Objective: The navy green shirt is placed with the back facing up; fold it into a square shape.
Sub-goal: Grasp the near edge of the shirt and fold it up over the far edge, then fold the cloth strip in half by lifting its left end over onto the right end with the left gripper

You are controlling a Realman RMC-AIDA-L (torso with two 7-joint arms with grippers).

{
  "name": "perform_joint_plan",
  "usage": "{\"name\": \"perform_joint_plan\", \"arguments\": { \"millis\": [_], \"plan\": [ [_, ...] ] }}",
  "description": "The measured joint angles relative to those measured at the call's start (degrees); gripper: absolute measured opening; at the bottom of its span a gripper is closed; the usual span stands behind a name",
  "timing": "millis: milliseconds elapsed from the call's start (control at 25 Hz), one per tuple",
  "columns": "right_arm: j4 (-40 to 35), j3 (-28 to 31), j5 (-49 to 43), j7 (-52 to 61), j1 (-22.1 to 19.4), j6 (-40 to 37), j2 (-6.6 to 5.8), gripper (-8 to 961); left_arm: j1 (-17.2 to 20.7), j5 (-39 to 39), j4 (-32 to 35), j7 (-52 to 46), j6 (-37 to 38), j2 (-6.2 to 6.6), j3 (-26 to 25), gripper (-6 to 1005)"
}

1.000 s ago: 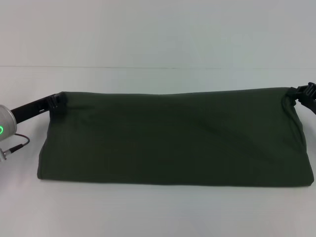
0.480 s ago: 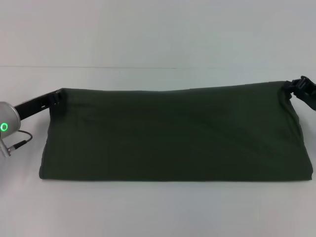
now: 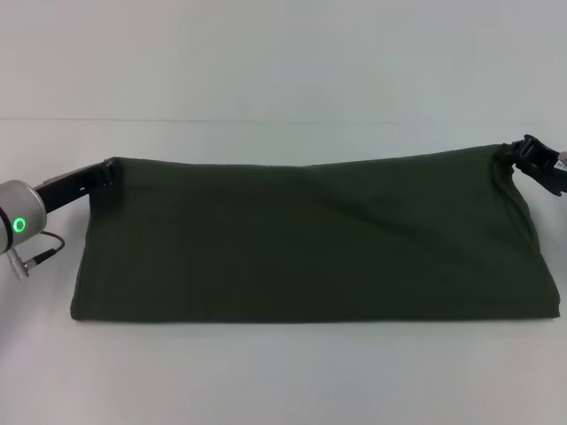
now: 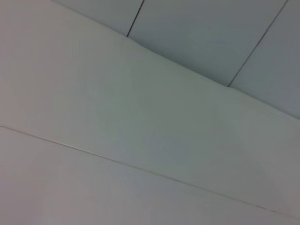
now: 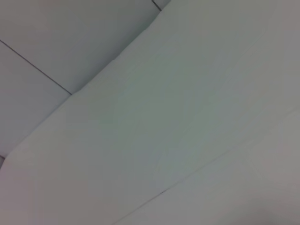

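The navy green shirt (image 3: 310,239) lies across the white table as a wide, plain dark olive band, its near edge flat on the surface. Its far edge is stretched taut between my two grippers. My left gripper (image 3: 110,169) pinches the far left corner and my right gripper (image 3: 512,152) pinches the far right corner, both shut on the cloth. The cloth slopes from those raised corners toward the near edge. No lettering shows. Neither wrist view shows the shirt or any fingers.
The white table (image 3: 283,381) runs on in front of the shirt and behind it to a pale wall (image 3: 283,53). In the wrist views only the white surface (image 4: 93,178) and grey wall panels (image 5: 56,37) appear.
Both grippers have carried the shirt's far edge slightly away from me. The right corner has shifted inward to the left, and the left arm has come a little further into view.
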Motion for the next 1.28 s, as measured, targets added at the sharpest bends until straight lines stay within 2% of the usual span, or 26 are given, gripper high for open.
{"name": "perform_joint_plan", "arguments": {
  "millis": [320,560,880,1000,1120,1280],
  "plan": [
    [-0.1,-0.1,0.5,-1.2,0.0,1.7,0.21,146,-0.8,-0.1,-1.7,-0.4,-4.4,-0.67,0.1,27],
    [0.0,-0.1,3.7,-3.5,-0.6,1.1,0.42,330,-1.0,-2.6,-3.0,-0.2,-6.7,-0.69,0.0,76],
    [0.0,0.2,4.5,-3.9,-2.1,-2.0,0.47,611,-0.4,-4.6,-3.6,-0.1,-9.2,-0.58,-0.1,369],
    [0.0,0.2,4.5,-4.0,-2.5,-2.9,0.47,649,-0.1,-7.0,-3.2,1.7,-10.8,-0.71,-0.4,496],
    [0.0,0.1,5.7,-6.1,-3.1,-5.5,0.40,673,1.0,-12.4,-3.1,5.6,-10.2,-0.81,-0.5,561],
    [-0.3,-0.2,7.2,-13.1,-4.2,-14.0,-0.12,666,3.5,-14.1,-1.3,5.9,0.1,-0.35,-0.2,648]
  ]
}}
